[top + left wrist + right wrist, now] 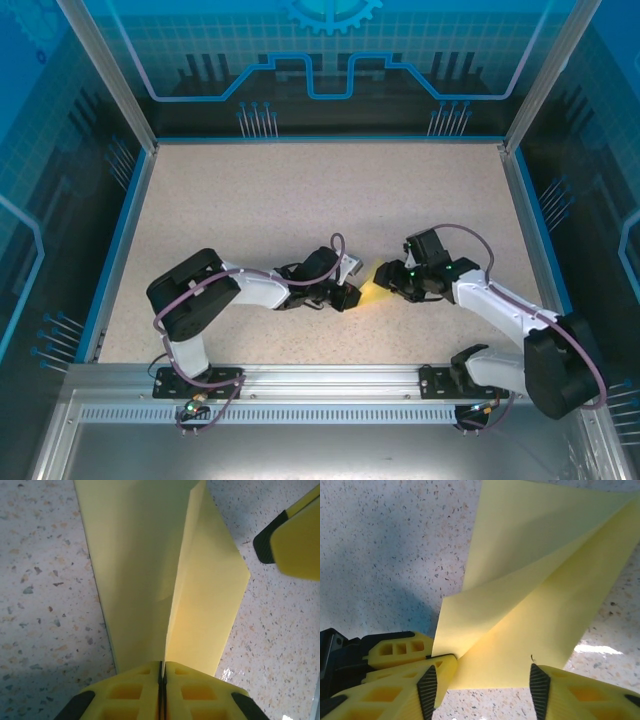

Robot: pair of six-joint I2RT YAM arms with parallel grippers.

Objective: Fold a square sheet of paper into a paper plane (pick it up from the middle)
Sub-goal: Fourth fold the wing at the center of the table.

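The square sheet of paper (372, 293) is pale yellow and lies between the two grippers at the table's near middle. It is folded along one crease, with two flaps spreading away from it (145, 570). My left gripper (163, 667) is shut on the sheet at the crease, jaws pressed together with the paper edge between them. In the top view the left gripper (350, 297) sits just left of the sheet. My right gripper (482, 672) is open, its black-padded fingers (538, 682) standing wide on either side of the sheet's near edge (535, 605). It comes in from the right (385, 280).
The speckled tabletop (300, 200) stretches behind the grippers to blue-edged walls. Both yellow fingers of the right gripper (295, 540) show at the upper right of the left wrist view. The left gripper's fingers (395, 650) sit close beside the right gripper's left finger.
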